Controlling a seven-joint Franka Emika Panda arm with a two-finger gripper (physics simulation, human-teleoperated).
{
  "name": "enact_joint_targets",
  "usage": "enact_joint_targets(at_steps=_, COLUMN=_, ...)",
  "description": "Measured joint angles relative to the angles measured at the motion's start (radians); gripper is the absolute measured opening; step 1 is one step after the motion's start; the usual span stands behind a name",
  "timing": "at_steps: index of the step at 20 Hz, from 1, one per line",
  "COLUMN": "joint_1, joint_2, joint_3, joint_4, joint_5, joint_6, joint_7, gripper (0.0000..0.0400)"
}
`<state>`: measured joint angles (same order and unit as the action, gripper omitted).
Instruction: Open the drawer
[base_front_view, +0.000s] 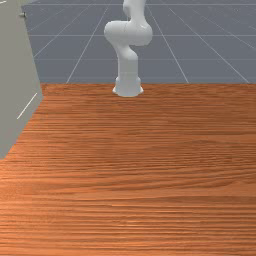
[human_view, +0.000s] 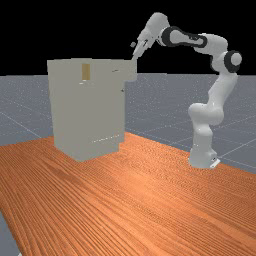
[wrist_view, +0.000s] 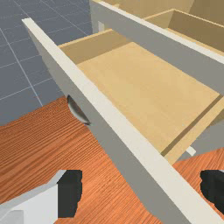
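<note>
Near the jaws of our gripper (human_view: 135, 56), the drawer (wrist_view: 131, 83) is standing out from the cabinet (human_view: 87, 115). We are seeing the handle (wrist_view: 78, 110) on its outer face (wrist_view: 116, 146), ahead of the jaws. Below them, the table (human_view: 125, 200) is carrying the cabinet.

- I have a flat, orange-brown wooden surface (human_view: 145, 210) with streaked grain running through it.
- A tall, boxy, pale grey cabinet (human_view: 85, 115) stands upright on it, toward my far view's left and at my front view's left edge.
- The arm's rounded white base (human_view: 201, 154) stands on it too, well apart from the cabinet, near the surface's edge.
</note>
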<state>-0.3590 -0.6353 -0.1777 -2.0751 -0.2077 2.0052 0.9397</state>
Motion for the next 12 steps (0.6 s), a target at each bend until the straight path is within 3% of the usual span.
enact_joint_targets(at_steps=3, joint_1=0.042, joint_2=0.07, joint_3=-0.068, joint_4=0.392, joint_5=0.086, joint_6=-0.097, joint_7=-0.057, gripper=0.04)
enact_joint_targets(at_steps=4, joint_1=0.045, joint_2=0.096, joint_3=-0.093, joint_4=0.495, joint_5=0.108, joint_6=-0.132, joint_7=-0.058, gripper=0.0243)
enact_joint_targets(at_steps=5, joint_1=0.056, joint_2=0.166, joint_3=-0.139, joint_4=0.64, joint_5=0.153, joint_6=-0.2, joint_7=-0.064, gripper=0.0148)
enact_joint_targets(at_steps=7, joint_1=0.05, joint_2=0.327, joint_3=-0.201, joint_4=0.827, joint_5=0.187, joint_6=-0.302, joint_7=-0.077, gripper=0.0054)
enact_joint_targets(at_steps=9, joint_1=0.048, joint_2=0.485, joint_3=-0.227, joint_4=0.965, joint_5=0.216, joint_6=-0.344, joint_7=-0.064, gripper=0.002)
enact_joint_targets(at_steps=11, joint_1=0.045, joint_2=0.601, joint_3=-0.235, joint_4=1.063, joint_5=0.224, joint_6=-0.344, joint_7=-0.049, gripper=0.0007)
enact_joint_targets(at_steps=12, joint_1=0.032, joint_2=0.662, joint_3=-0.247, joint_4=1.139, joint_5=0.262, joint_6=-0.349, joint_7=-0.043, gripper=0.0004)
